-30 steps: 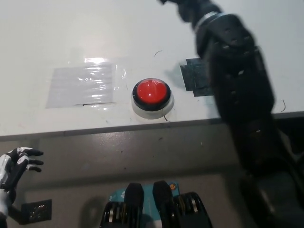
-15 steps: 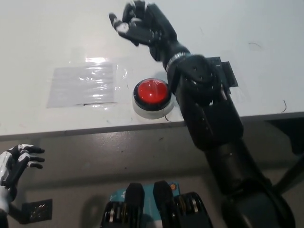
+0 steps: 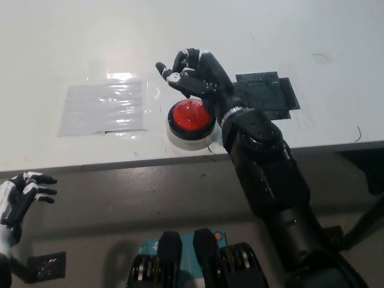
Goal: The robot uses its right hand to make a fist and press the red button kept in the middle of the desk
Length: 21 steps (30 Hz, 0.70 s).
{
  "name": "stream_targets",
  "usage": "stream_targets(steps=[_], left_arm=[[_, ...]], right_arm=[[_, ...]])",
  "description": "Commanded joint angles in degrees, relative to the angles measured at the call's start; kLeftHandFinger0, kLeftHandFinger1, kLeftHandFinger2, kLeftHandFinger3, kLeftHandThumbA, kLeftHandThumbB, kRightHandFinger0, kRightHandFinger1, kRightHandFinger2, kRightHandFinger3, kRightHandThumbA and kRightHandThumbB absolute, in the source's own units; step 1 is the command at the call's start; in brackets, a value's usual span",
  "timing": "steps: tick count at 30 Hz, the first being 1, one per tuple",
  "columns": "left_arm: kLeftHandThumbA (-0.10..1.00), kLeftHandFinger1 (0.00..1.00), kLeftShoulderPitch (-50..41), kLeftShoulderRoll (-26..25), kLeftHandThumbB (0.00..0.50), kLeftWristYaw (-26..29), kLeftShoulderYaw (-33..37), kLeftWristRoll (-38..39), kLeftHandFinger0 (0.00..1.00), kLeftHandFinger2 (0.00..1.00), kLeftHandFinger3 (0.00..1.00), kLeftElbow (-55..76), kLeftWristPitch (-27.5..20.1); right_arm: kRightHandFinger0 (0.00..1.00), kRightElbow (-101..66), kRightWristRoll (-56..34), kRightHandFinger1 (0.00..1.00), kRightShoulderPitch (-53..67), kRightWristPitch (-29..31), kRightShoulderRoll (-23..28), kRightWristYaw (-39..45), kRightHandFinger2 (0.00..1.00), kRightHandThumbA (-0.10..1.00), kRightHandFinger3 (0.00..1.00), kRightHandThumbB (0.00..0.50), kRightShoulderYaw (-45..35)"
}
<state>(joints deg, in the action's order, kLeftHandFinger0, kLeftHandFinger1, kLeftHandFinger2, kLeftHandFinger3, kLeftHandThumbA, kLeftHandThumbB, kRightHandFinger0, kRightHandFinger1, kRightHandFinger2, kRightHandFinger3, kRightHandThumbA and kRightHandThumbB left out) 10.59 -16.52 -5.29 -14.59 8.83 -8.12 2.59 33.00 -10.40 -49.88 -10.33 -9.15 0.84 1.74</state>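
A round red button point(image 3: 190, 116) on a black ring and white base sits near the front edge of the white desk point(image 3: 72, 42). My black right hand point(image 3: 195, 75) hovers just behind and above the button, its fingers curled inward into a loose fist with nothing held. Its wrist and forearm cover the button's right edge. My white left hand point(image 3: 19, 197) rests at the lower left, below the desk edge, fingers spread and empty.
A patch of clear tape point(image 3: 103, 107) lies on the desk left of the button. A dark square patch point(image 3: 267, 96) lies to its right. The desk's front edge point(image 3: 90, 167) runs across the middle of the view.
My right hand has come down and back toward the button, and its fingers have curled in from a half-open pose. The left hand has hardly moved.
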Motion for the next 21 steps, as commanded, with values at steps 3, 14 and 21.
stream_targets(steps=[3, 14, 21], left_arm=[[0.59, 0.48, 1.9, -2.6, 0.012, -1.2, 0.2, 0.3, 0.48, 0.53, 0.5, 0.8, -0.6], [0.59, 0.45, 3.6, -3.5, 0.009, -1.3, 0.4, 0.3, 0.44, 0.5, 0.47, 0.3, -0.4], [0.58, 0.45, 3.3, -3.1, 0.02, -0.7, 0.2, 0.7, 0.43, 0.51, 0.48, 1.7, 1.6]], right_arm=[[0.0, 1.0, -0.3, 0.0, 1.4, 3.4, -2.1, 1.5, 0.23, 0.57, 0.3, 0.034, -0.3], [0.0, 3.5, -1.1, 0.0, 6.1, 1.3, -3.1, 2.9, 0.23, 0.58, 0.27, 0.033, -0.7], [0.0, 3.2, -1.4, 0.0, 9.6, 0.2, -2.8, 4.6, 0.19, 0.58, 0.21, 0.026, -0.6]])
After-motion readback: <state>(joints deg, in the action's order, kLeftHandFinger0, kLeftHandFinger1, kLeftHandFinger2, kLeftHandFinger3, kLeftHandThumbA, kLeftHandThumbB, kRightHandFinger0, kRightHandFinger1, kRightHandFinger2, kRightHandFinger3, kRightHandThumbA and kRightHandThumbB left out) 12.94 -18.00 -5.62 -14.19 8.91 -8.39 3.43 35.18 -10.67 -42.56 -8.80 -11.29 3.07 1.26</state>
